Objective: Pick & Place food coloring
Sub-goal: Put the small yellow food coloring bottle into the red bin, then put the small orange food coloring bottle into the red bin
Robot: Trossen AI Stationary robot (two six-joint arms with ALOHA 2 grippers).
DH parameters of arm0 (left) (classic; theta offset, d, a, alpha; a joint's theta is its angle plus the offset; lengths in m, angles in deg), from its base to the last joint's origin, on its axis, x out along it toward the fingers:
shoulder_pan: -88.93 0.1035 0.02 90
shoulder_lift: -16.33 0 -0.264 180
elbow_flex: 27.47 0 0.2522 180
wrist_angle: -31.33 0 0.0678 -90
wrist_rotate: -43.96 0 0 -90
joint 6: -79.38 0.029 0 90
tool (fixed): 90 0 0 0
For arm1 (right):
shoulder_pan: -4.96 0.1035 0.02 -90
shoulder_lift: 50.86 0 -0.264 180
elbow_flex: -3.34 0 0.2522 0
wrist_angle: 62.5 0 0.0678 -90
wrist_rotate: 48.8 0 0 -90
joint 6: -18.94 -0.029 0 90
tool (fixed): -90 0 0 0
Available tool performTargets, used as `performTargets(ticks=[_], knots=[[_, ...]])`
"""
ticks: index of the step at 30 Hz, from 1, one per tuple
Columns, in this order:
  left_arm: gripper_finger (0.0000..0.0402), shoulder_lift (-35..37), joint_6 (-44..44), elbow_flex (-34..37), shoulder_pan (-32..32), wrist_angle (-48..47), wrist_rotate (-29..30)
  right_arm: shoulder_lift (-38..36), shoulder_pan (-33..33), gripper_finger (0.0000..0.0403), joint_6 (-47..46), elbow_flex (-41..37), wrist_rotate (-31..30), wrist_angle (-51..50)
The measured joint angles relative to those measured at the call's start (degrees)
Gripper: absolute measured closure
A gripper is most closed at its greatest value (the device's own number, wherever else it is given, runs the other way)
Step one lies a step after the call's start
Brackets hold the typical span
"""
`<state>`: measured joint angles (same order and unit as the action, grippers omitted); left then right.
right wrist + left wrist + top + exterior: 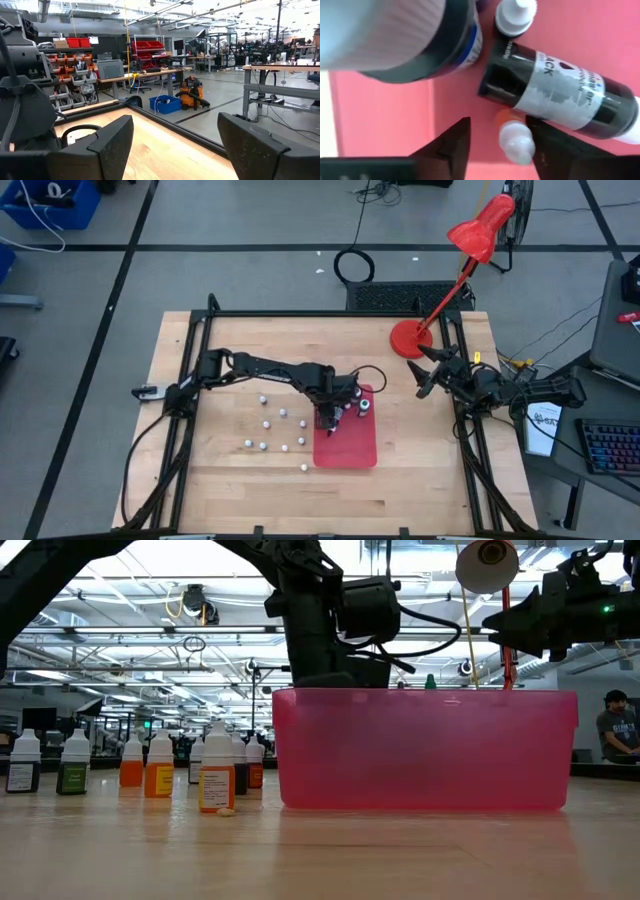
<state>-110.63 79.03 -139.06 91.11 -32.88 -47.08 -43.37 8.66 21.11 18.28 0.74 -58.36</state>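
Several small white-capped food coloring bottles [283, 412] stand upright on the wooden table, left of the red tray [350, 452]; they also line up in the low view [158, 765]. My left gripper [498, 122] points down into the tray, open, with an orange bottle's white cap [516, 144] between its fingers. Beside it on the tray floor a black bottle [560, 92] lies on its side, next to a dark bottle with a blue label [415, 45]. My right gripper [175, 145] waits open at the table's right edge [428, 378]. My left gripper's fingers stand apart on either side of the orange bottle's white cap [520, 150], coming from above. One finger [547, 145] is right beside the cap, and I cannot tell whether it touches. The other finger [452, 142] is clear of it.
A red desk lamp [410, 337] stands at the table's far right, its arm slanting up past the table's far edge. The tray's pink wall [425, 750] hides its contents in the low view. A small whitish piece [226, 811] lies by the nearest bottle. Bare wood lies toward the near edge.
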Motion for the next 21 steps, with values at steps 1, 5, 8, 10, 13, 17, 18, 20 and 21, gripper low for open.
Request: performTargets(ticks=[1,5,8,10,13,17,18,20,21], knots=[[0.0199,0.0,-0.1,0.0,0.0,-0.1,0.0,0.0,0.0,0.0124,0.0,0.0,0.0,-0.1],[0.0166,0.5,-0.2,0.0,0.0,-0.6,0.0,0.0,0.0,0.0124,0.0,0.0,0.0,-0.2],[0.0152,1.9,-0.2,0.1,0.1,-1.3,0.1,0.0,0.0,0.0124,0.0,0.0,0.0,-0.2],[0.0146,3.3,-0.2,0.1,0.1,-1.3,0.7,0.0,0.0,0.0124,-0.1,0.0,0.0,-0.2],[0.0143,5.8,-0.2,0.0,0.0,-1.8,1.7,0.2,0.0,0.0124,-0.1,0.0,0.0,-0.2],[0.0149,9.6,-3.1,0.0,-0.2,-6.2,2.6,0.2,0.0,0.0124,-0.1,0.0,0.0,-0.2],[0.0151,10.4,-4.2,0.0,-0.3,-8.0,2.6,0.2,0.0,0.0124,-0.1,0.0,0.0,-0.2],[0.0156,11.5,-6.1,0.0,-0.9,-12.0,2.7,0.2,0.0,0.0124,-0.1,0.0,0.0,-0.2],[0.0158,11.8,-6.8,0.1,-1.4,-13.8,2.8,0.2,0.0,0.0124,-0.1,0.0,0.0,-0.3]])
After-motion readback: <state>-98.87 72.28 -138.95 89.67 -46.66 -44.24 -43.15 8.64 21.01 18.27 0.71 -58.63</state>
